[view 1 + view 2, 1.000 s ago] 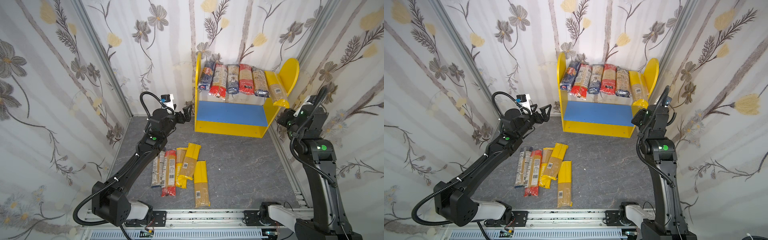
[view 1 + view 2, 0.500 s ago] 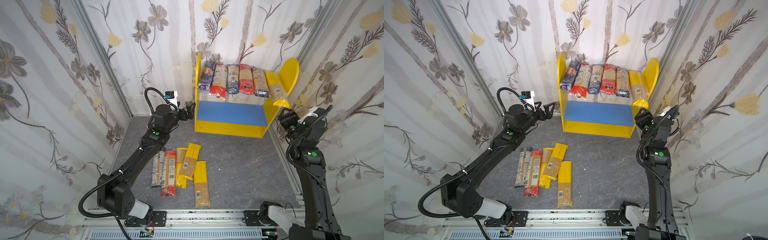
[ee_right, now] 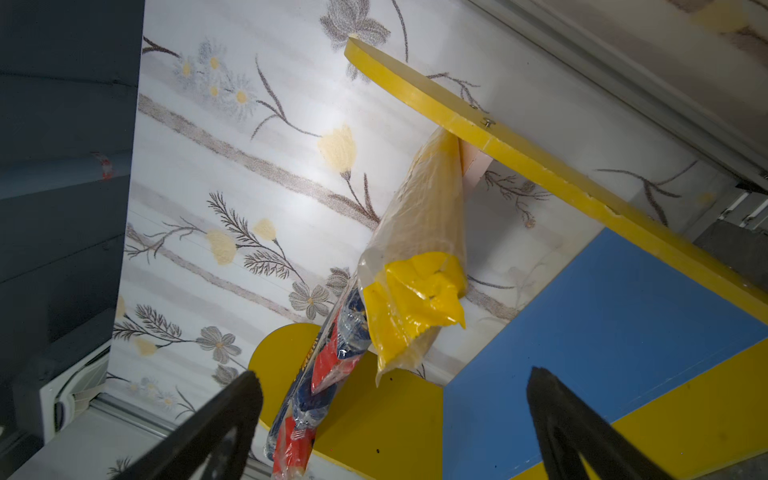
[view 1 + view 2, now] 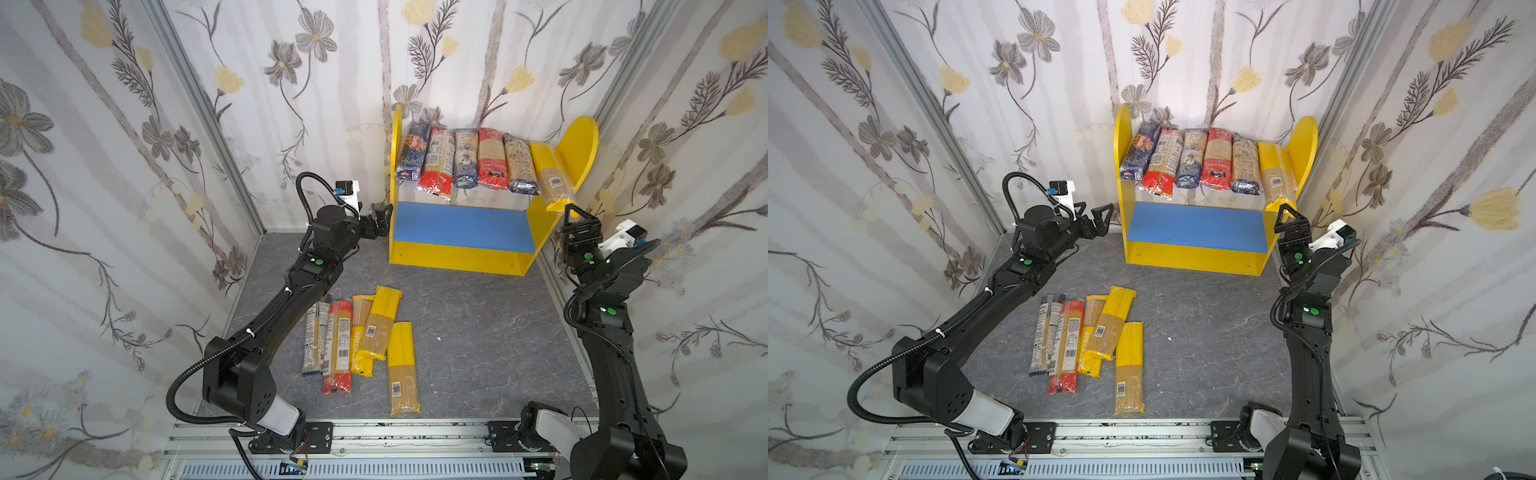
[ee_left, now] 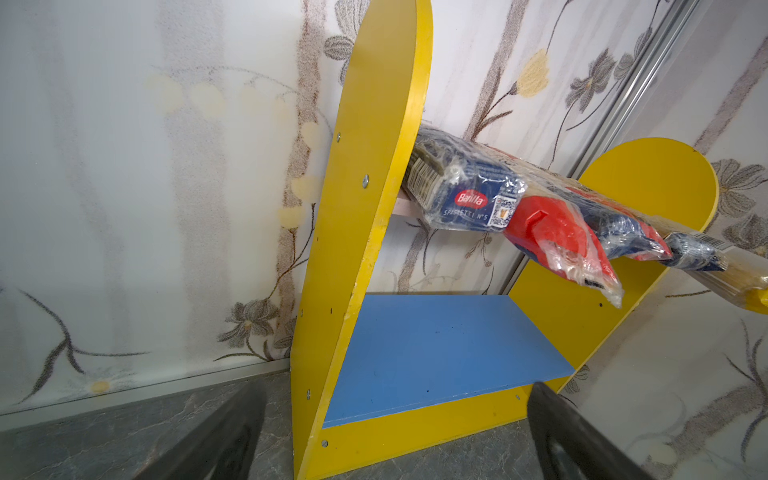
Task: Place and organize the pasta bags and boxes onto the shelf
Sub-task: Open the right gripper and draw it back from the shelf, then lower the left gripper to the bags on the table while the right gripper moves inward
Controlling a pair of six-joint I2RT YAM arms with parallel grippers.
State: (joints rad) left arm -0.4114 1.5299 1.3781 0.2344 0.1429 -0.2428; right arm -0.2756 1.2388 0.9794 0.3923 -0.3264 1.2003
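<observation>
Both claws gape wide and empty, the left gripper [image 4: 383, 216] and right gripper [image 4: 575, 214] flanking the shelf [image 4: 457, 258]. In a top view, five floor packets [image 4: 361, 336] lie at six o'clock from the left gripper, which is nearer, their long axes running twelve-to-six.

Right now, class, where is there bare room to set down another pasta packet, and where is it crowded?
The blue lower board is bare, bordered by the yellow side panels. The grey floor between the shelf and the five loose packets is open too. Crowded: up top, six packets lie side by side, filling the width.
</observation>
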